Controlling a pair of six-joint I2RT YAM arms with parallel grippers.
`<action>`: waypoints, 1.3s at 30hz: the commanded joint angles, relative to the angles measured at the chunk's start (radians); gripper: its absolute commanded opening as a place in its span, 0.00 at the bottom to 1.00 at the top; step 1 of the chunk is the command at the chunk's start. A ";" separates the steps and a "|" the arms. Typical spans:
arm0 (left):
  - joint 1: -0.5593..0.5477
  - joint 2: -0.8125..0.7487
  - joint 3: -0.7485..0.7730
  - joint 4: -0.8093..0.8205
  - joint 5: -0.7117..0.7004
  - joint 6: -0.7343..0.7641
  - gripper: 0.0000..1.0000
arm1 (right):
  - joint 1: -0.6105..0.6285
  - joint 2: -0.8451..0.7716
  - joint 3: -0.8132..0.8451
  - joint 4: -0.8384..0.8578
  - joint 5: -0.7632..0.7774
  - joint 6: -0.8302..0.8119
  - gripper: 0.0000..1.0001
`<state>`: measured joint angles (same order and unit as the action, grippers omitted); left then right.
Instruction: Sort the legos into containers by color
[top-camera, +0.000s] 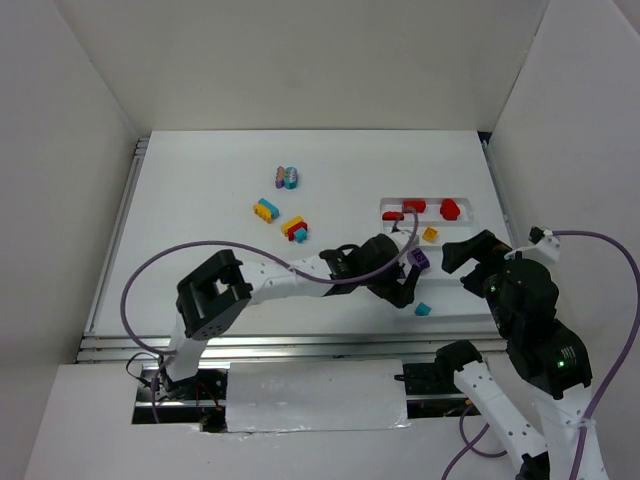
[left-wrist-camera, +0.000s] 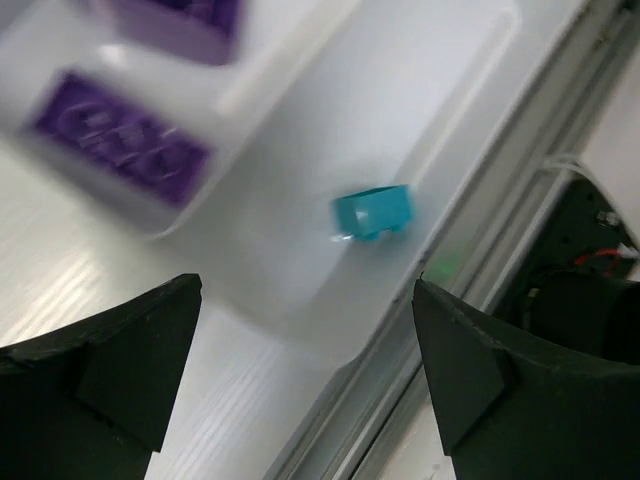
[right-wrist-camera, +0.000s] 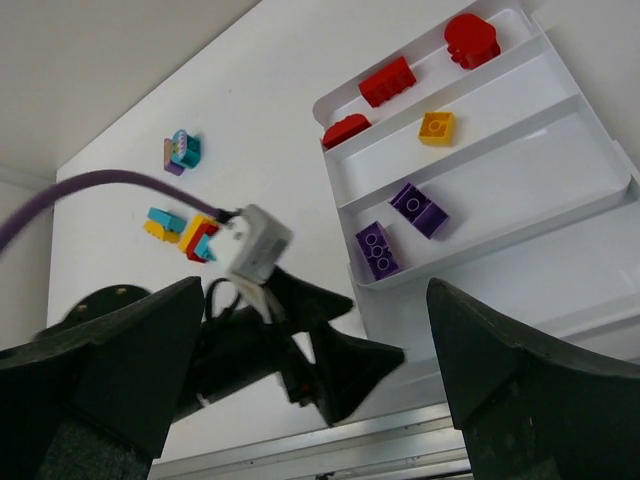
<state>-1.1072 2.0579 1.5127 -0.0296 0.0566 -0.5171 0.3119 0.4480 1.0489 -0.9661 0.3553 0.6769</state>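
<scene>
The left gripper (left-wrist-camera: 305, 295) is seen with its black fingers spread wide, nothing between them, above a small teal plastic brick (left-wrist-camera: 372, 212). The brick lies loose in the compartment nearest the arms of the white four-compartment plastic tray (right-wrist-camera: 575, 165). The right gripper (right-wrist-camera: 315, 290) is likewise parted and empty. Two purple bricks (right-wrist-camera: 420, 210), one yellow-orange brick (right-wrist-camera: 436, 127) and three red bricks (right-wrist-camera: 388, 81) are lodged in the other compartments, one colour to each. Three multicoloured brick clusters (top-camera: 296, 229) lie on the white table (top-camera: 200, 200), well apart from the tray.

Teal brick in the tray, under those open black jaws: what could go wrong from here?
The teal brick lies near the tray's rim; the open left jaws right above might knock it out when leaving. The clusters on the table mix colours, so one could land whole in a wrong compartment. The right jaws hang close by; the two might bump.
</scene>
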 joint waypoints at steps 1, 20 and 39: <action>0.082 -0.197 -0.069 -0.005 -0.196 -0.093 1.00 | 0.007 -0.014 0.019 0.027 -0.015 -0.023 0.99; 0.533 -0.142 -0.045 -0.423 -0.643 -0.317 0.99 | 0.007 0.096 -0.121 0.168 -0.294 -0.109 0.99; 0.679 0.060 0.156 -0.405 -0.653 -0.353 0.98 | 0.012 0.143 -0.175 0.218 -0.398 -0.155 0.99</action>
<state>-0.4355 2.0941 1.6180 -0.4461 -0.5648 -0.8501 0.3149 0.5842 0.8749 -0.8001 -0.0223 0.5480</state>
